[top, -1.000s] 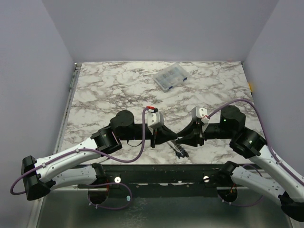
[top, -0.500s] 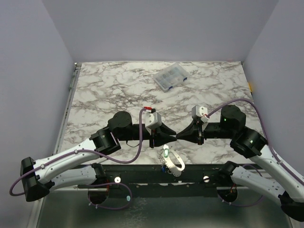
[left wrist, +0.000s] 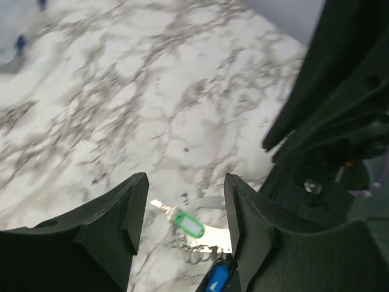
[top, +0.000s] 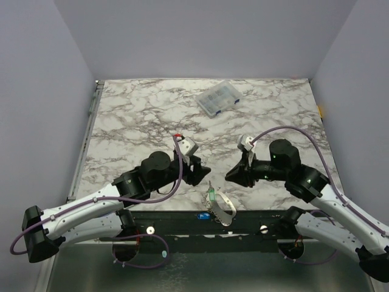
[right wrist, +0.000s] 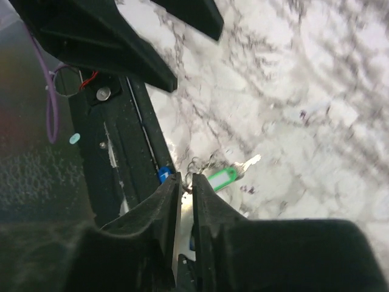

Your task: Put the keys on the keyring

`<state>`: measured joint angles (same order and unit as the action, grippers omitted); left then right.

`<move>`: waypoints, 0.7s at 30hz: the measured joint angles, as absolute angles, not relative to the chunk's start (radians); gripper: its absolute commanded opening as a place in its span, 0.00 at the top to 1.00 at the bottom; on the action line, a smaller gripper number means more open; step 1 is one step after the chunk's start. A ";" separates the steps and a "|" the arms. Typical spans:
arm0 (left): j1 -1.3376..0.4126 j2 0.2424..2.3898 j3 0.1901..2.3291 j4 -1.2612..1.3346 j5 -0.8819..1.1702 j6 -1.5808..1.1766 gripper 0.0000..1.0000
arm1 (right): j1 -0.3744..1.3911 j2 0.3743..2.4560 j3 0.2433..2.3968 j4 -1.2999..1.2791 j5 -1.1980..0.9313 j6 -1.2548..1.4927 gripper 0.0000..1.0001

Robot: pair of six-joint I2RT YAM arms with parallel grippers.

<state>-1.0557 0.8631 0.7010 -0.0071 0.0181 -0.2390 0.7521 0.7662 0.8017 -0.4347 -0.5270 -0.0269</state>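
The keyring, a pale loop with a short chain, lies flat at the table's near edge between the two arms. A green key rests at its left end and a blue key lies over the edge on the black rail. My left gripper hangs above and left of them, open and empty; its wrist view looks down on the green key and blue key. My right gripper hovers to the right, jaws a narrow gap apart, holding nothing, with the green key and chain below its tips.
A clear plastic compartment box stands at the back centre. The black front rail runs just below the keyring along the table's near edge. The left arm's fingers show at the top of the right wrist view.
The keyring with its keys dropped from between the grippers onto the table's near edge. Both grippers moved lower, and the left one drew away and opened wide.
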 measured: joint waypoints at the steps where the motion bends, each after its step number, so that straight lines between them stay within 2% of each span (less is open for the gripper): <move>1: -1.056 0.863 0.701 -0.038 -0.038 -0.248 0.33 | 0.754 0.767 0.780 -0.430 -0.514 -0.001 0.72; 3: -1.056 0.862 0.707 -0.112 -0.147 -0.254 0.29 | 0.762 0.767 0.728 -0.414 -0.485 0.052 0.70; 6: -1.051 0.852 0.712 -0.211 -0.293 -0.247 0.26 | 0.836 0.774 0.678 -0.403 -0.425 0.108 0.60; 8: -1.031 0.850 0.712 -0.260 -0.338 -0.244 0.26 | 0.914 0.806 0.678 -0.397 -0.357 0.130 0.61; 10: -1.002 0.859 0.712 -0.296 -0.348 -0.252 0.26 | 0.982 0.868 0.688 -0.384 -0.275 0.154 0.88; 11: -0.987 0.867 0.712 -0.310 -0.350 -0.258 0.27 | 1.008 0.902 0.695 -0.377 -0.242 0.171 0.95; 12: -0.973 0.873 0.712 -0.324 -0.352 -0.266 0.28 | 1.028 0.941 0.698 -0.363 -0.211 0.190 0.99; 17: -0.910 0.883 0.712 -0.370 -0.351 -0.295 0.35 | 1.053 1.034 0.698 -0.342 -0.080 0.323 0.99; 18: -0.902 0.889 0.712 -0.372 -0.342 -0.303 0.36 | 1.054 1.034 0.698 -0.344 -0.045 0.344 0.97; 20: -0.890 0.916 0.712 -0.374 -0.317 -0.318 0.38 | 1.055 1.035 0.706 -0.354 0.022 0.395 0.66; 21: -0.889 0.936 0.712 -0.375 -0.303 -0.327 0.39 | 1.055 1.039 0.714 -0.368 0.061 0.423 0.59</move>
<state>-0.8894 0.9360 0.7120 -0.3748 -0.3027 -0.3271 1.0546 1.0386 0.7139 -0.3683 0.0608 0.4232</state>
